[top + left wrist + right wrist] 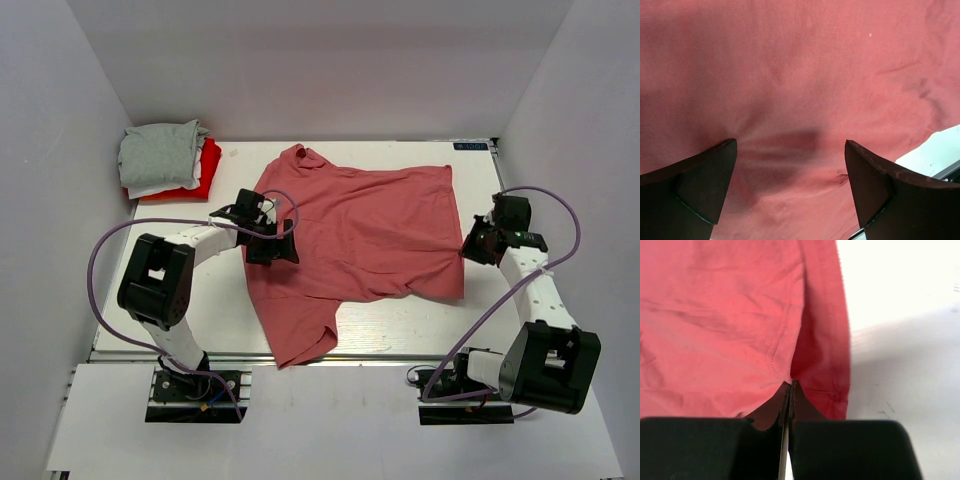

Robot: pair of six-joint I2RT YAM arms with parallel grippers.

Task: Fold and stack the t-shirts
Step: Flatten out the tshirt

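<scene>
Soft matt cloth with a fine weave and stitched hems on the pink t-shirt (370,230), creased. Same soft cloth on the folded grey t-shirt (160,152). Smooth white matt worktop (400,325). Dark matt plastic jaws.

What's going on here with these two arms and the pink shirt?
Two robot arms are folding t-shirts. A pink shirt lies spread out on the table, not yet folded. The right arm has its jaws shut on the shirt's right edge. The left arm has its jaws wide open over the shirt's left side, gripping nothing. Three folded shirts, grey on white on red, sit stacked in the far left corner.
</scene>
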